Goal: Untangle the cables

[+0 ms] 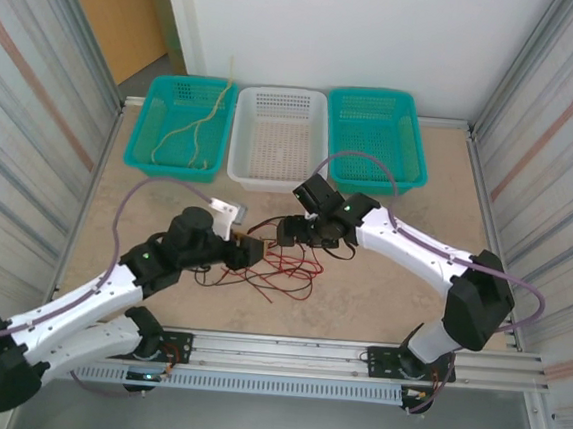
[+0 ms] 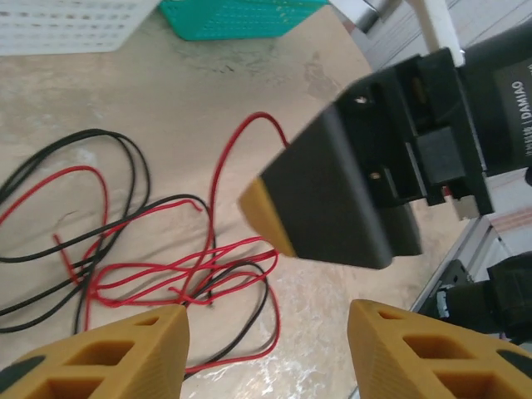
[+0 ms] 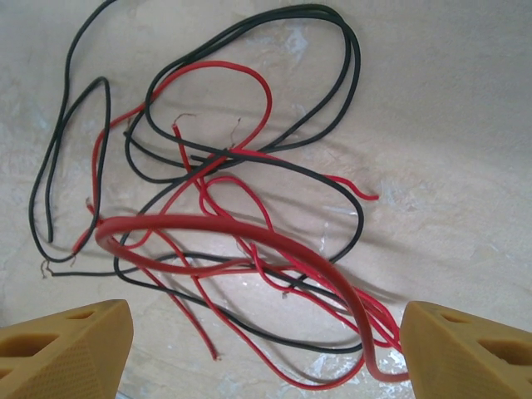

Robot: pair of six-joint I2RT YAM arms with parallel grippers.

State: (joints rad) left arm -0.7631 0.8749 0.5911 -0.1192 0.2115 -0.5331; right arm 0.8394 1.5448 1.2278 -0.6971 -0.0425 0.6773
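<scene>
Closest to me, at 6 o'clock, both arms rise from the near edge of the counter (image 1: 400, 295) and lean in toward its middle. The left tool (image 1: 248, 251) and right tool (image 1: 287, 233) hang nose to nose, nearly touching, just above the tangle of red and black cables (image 1: 284, 271).

From the left wrist, the left tool (image 2: 268, 320) has its fingers about half open with nothing between them; the loops lie on the counter at its 9 o'clock. From the right wrist, the right tool (image 3: 266, 320) is open wider. One red strand (image 3: 249, 237) arches up close to the lens between the fingers, but I can't tell what holds it up.

At 12 o'clock stand three baskets side by side: a teal basket (image 1: 146, 127) at 11 with a yellowish cable (image 1: 188, 131) lying in it, a white basket (image 1: 241, 140), and another teal one (image 1: 419, 161).
</scene>
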